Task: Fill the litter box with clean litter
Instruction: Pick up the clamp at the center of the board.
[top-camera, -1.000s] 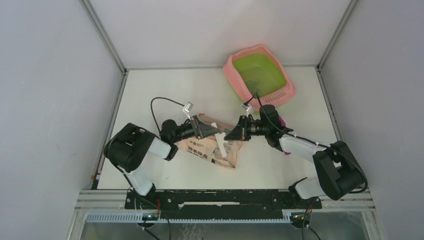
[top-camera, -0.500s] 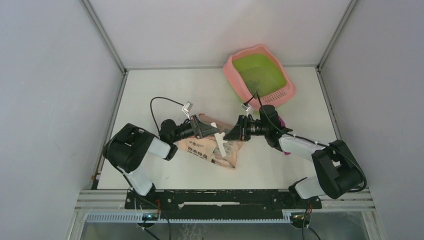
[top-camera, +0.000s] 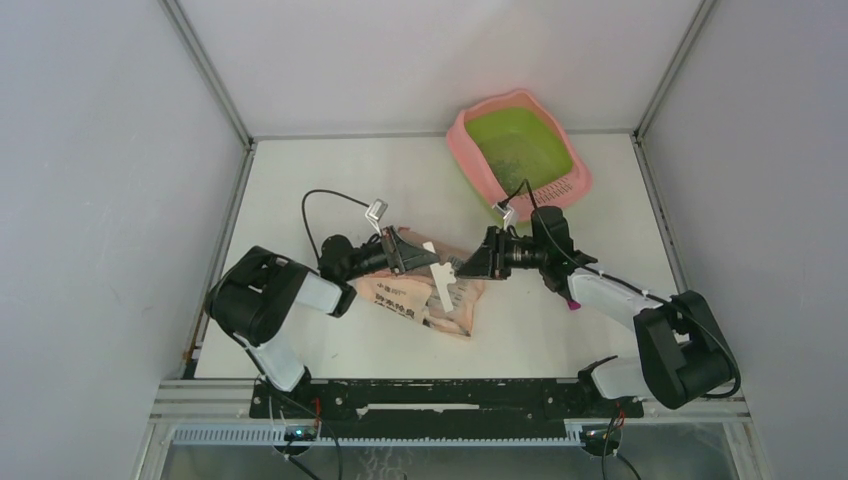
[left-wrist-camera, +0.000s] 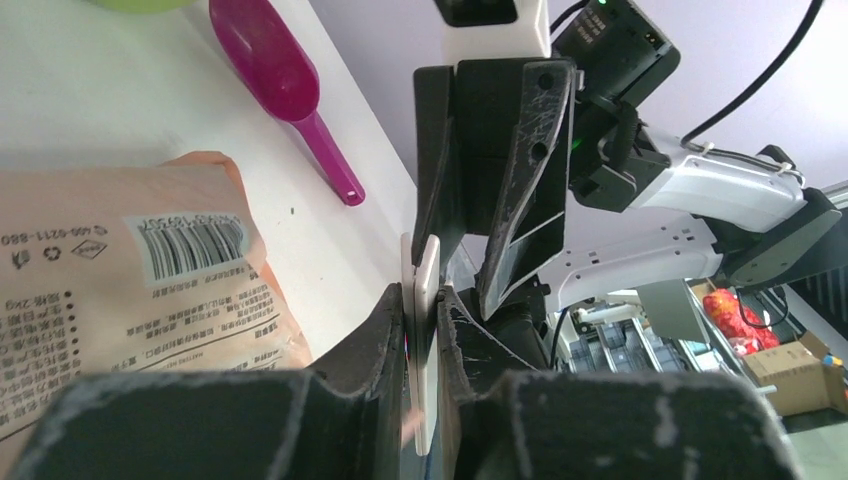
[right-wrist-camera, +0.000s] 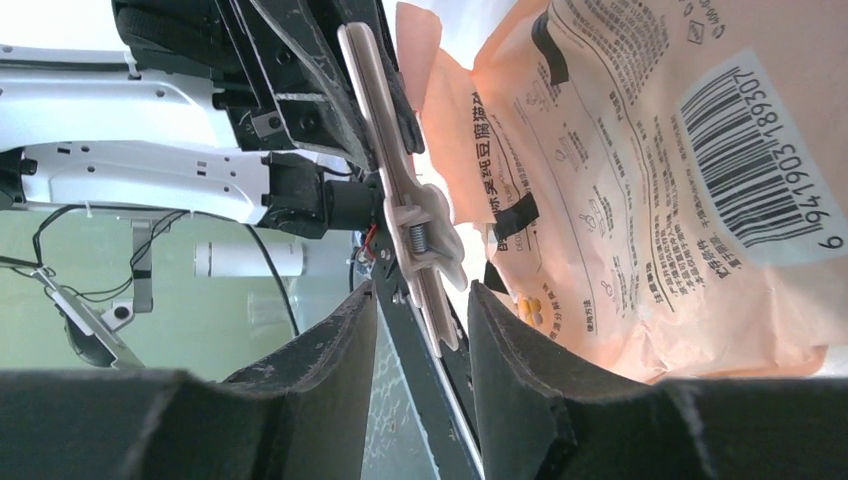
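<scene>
Tabletop (top-camera: 330, 190), white and walled on three sides, takes up most of the overhead view. The litter box (top-camera: 460, 150) sits at its upper right, against the back wall. Its lime basin shows a thin scatter of litter (top-camera: 520, 160) as dark specks, and its pink grid is at the lower-right end. Well apart from it, below and left of centre, the peach bag (top-camera: 425, 305) lies flat, print and barcode up.

Both arms reach in over the bag's upper edge from either side and meet nose to nose there. The left gripper (left-wrist-camera: 420, 300) comes in from the left. In its wrist view its fingers are clenched on one end of a white spring clip (left-wrist-camera: 424, 330), pressed to both faces. The right gripper (right-wrist-camera: 420, 300) faces it from the right. In its own view the fingers stand apart with the clip's other end between them and a gap on each side (released, gripping nothing). The clip is held in the air above the bag's right part.

A magenta scoop (left-wrist-camera: 270, 60) lies at the upper left of the left wrist view, beyond the bag. Overhead, only a sliver of it shows beside the right arm.
</scene>
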